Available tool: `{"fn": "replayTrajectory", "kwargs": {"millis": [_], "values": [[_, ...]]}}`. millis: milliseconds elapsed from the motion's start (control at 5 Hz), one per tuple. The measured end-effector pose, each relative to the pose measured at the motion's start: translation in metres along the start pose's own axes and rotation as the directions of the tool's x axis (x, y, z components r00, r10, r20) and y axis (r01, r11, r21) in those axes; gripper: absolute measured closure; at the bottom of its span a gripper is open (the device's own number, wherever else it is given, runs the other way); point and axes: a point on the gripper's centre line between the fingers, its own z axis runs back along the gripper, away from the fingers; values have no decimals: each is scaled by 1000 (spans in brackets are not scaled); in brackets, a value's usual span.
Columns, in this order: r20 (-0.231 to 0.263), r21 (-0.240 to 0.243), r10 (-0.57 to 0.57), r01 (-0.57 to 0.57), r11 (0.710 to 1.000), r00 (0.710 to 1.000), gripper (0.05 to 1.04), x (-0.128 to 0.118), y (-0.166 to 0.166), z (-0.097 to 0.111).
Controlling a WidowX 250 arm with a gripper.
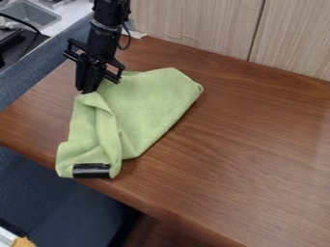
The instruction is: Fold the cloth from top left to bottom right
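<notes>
The cloth [145,106] seems only partly folded, bottom right unreached; whether it is gripped by the jaws cannot be told

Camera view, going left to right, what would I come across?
Sink, gripper, the green cloth's right-hand corner, then the dark seam between the wood panels.
</notes>
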Motion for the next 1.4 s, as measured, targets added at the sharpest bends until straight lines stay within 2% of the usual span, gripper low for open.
{"fn": "replayTrajectory", "kwargs": {"millis": [200, 400, 600, 1000, 1200, 1400], "values": [[-4, 6, 12, -12, 1000, 1000, 605, -1, 1, 0], [-19, 20, 17, -17, 1000, 1000, 298, -4, 3, 0], [-17, 19, 23, -23, 1000, 1000, 85, -7, 4, 3], [67, 23, 100, -102, 995, 993, 83, -28, 29, 43], [136, 5, 149, -151, 988, 979, 83, -41, 44, 61], [137, 3, 154, -156, 988, 979, 83, -42, 45, 61]]}}
